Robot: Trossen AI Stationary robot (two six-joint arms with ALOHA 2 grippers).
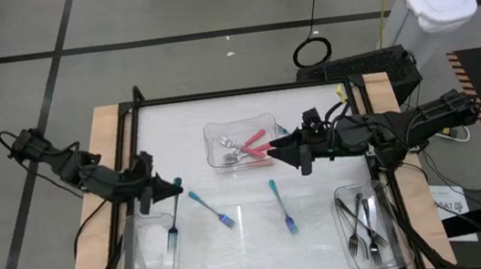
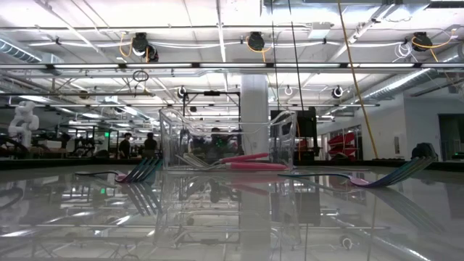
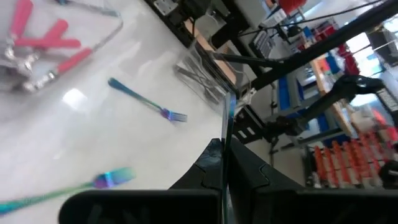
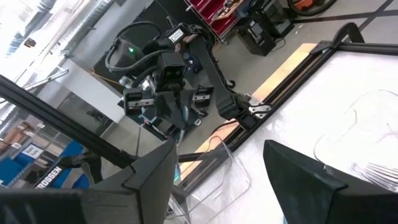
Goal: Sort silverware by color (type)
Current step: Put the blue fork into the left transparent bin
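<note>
My left gripper is raised at the far right corner of the clear left tray, shut on a teal fork. My right gripper hovers open at the right edge of the middle tray, which holds pink-handled utensils. Two more teal forks lie flat on the table between the trays. Dark grey forks lie in the right tray. My left gripper pinches the teal fork's handle between its two fingers, close to the handle's free end. The fingers lie across the fork. It is lifted clear, with its tined end reaching toward the table's near edge, over the left tray.
The three clear trays sit at the near left, far middle and near right of the white table top. Both loose teal forks also show in the low view. A black frame borders the table.
</note>
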